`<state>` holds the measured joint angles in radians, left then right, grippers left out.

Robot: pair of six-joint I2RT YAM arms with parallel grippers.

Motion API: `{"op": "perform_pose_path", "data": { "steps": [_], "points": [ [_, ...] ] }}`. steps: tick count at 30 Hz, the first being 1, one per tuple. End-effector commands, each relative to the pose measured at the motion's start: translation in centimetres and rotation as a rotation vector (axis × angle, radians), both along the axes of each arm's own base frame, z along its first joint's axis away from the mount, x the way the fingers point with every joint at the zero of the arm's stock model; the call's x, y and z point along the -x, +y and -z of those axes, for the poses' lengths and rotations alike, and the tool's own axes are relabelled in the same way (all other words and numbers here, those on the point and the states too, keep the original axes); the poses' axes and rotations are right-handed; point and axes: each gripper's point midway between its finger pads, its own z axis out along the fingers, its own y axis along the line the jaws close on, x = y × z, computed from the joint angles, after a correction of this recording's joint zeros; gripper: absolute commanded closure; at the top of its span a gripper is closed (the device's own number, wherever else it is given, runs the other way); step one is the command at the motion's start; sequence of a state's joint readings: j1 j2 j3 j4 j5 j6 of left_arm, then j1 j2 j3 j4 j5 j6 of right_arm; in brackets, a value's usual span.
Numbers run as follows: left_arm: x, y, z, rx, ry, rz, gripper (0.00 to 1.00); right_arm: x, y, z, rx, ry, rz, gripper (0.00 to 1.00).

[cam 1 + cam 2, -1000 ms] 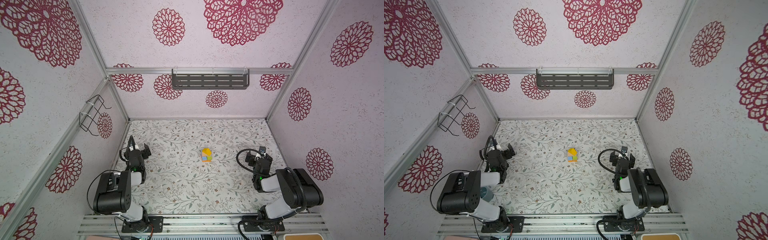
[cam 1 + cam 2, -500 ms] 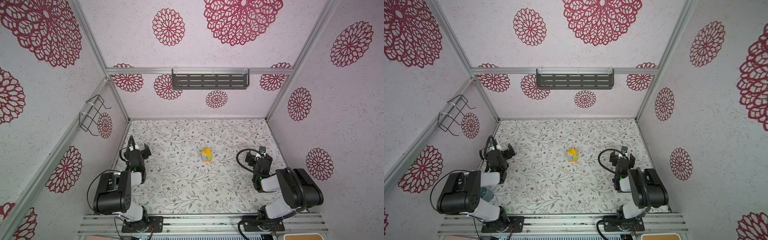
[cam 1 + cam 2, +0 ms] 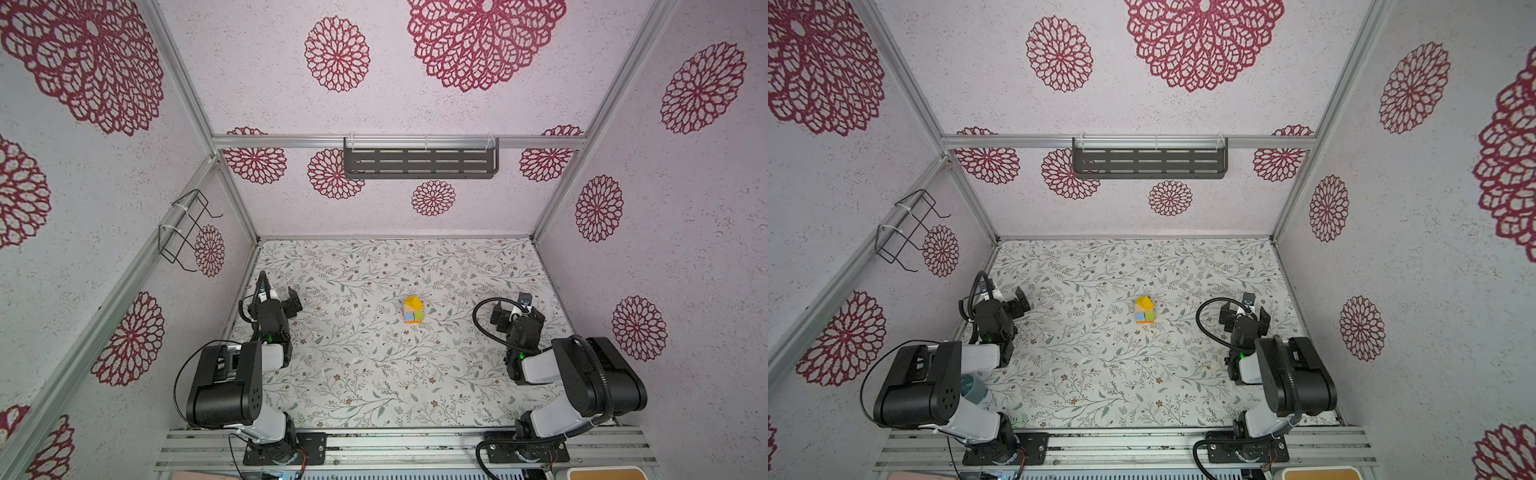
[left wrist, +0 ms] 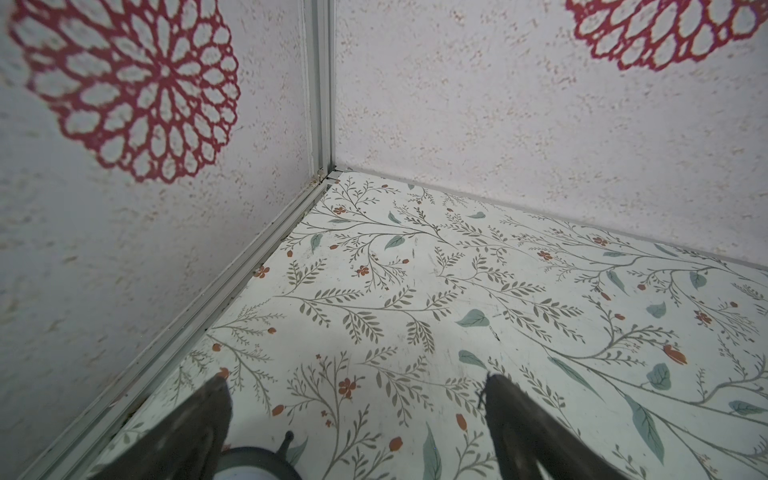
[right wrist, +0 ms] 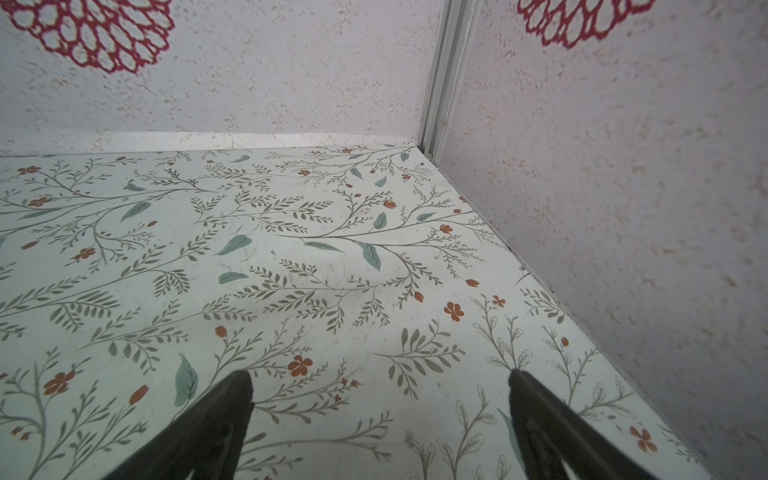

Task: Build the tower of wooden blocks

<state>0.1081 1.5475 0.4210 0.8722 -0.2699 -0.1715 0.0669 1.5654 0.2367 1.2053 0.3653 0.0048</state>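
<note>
Both jaws spread wide, left and right, nothing between them. In the left wrist view my two dark fingers (image 4: 199, 424) show against tabletop (image 4: 457, 291) and a wall corner, with a round, dark-rimmed thing by the left finger, and from the right wrist, fingers (image 5: 208, 424) apart over leafy print. My left arm (image 3: 270, 320) sits folded by the left wall and my right arm (image 3: 523, 328) by the right wall, each well apart from the tower (image 3: 413, 309), which stands alone mid-tabletop between them in both top views. Reading it top down: yellow piece (image 3: 412, 301), tan under it, a blue (image 3: 409, 317) and green (image 3: 419, 316) pair side by side, an orange sliver at the base. It looks upright, though it's small in frame and I can't tell how square the layers sit. No loose block shows anywhere on the tabletop, so I judge the stacking finished and this the parked, hands-off step. The next move, if any, calls for very little: hold both arms wide of the stack, no sweep across the middle, since a brush at the yellow cap would likely topple the lot.
</note>
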Motion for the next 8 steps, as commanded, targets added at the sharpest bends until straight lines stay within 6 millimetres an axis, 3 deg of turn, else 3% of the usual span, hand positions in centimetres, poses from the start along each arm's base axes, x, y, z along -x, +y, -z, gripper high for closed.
{"op": "perform_pose_path", "data": {
  "steps": [1, 8],
  "points": [
    [-0.1, -0.16, 0.08, -0.021, 0.008, 0.019, 0.03, -0.28, -0.03, -1.69, -0.029, -0.066, 0.007, 0.01],
    [-0.11, -0.16, 0.05, -0.021, 0.007, 0.019, 0.03, -0.34, 0.0, -1.65, -0.032, -0.064, 0.003, 0.01]
  ]
}}
